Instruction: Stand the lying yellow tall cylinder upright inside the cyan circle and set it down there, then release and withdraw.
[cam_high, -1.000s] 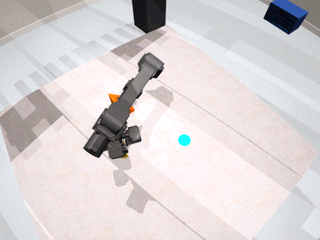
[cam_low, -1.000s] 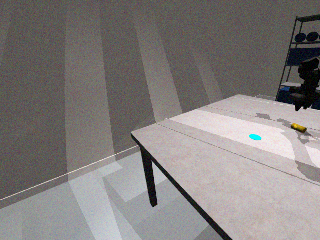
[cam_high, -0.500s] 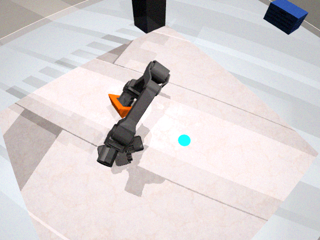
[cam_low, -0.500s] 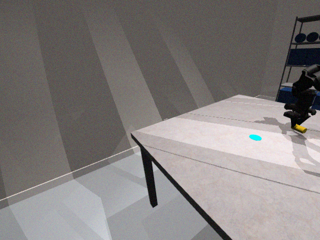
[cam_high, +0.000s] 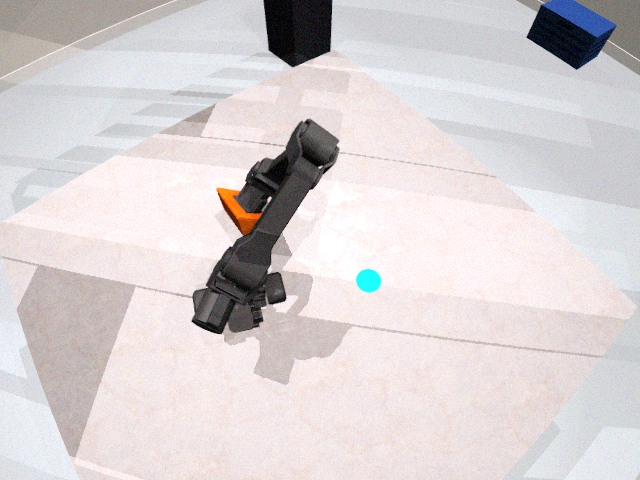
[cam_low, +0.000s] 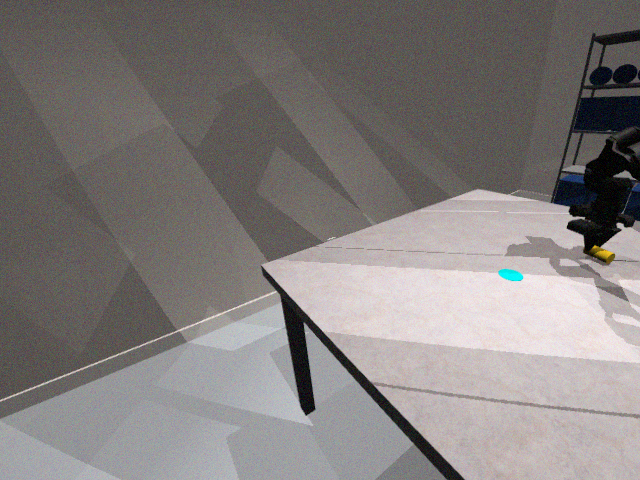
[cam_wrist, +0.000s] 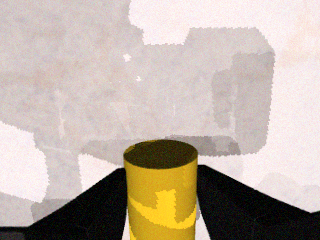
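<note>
The yellow cylinder (cam_low: 599, 253) (cam_wrist: 162, 215) is between the fingers of my gripper (cam_low: 593, 246) (cam_wrist: 161, 175). It lies on its side at table level in the exterior view; whether it touches the table cannot be told. In the wrist view a finger presses on each side of it and its dark end face points away up the picture. In the top view the arm and gripper (cam_high: 261, 308) hide it. The cyan circle (cam_high: 368, 280) (cam_low: 510, 274) is flat on the table, right of the gripper in the top view and left of it in the exterior view, with nothing on it.
The arm's orange base (cam_high: 248, 221) stands on the table (cam_high: 439, 392) (cam_low: 413, 310) behind the gripper. A black block (cam_high: 298, 31) and a blue box (cam_high: 571, 32) are beyond the table's far side. A shelf rack (cam_low: 575, 125) stands in the background.
</note>
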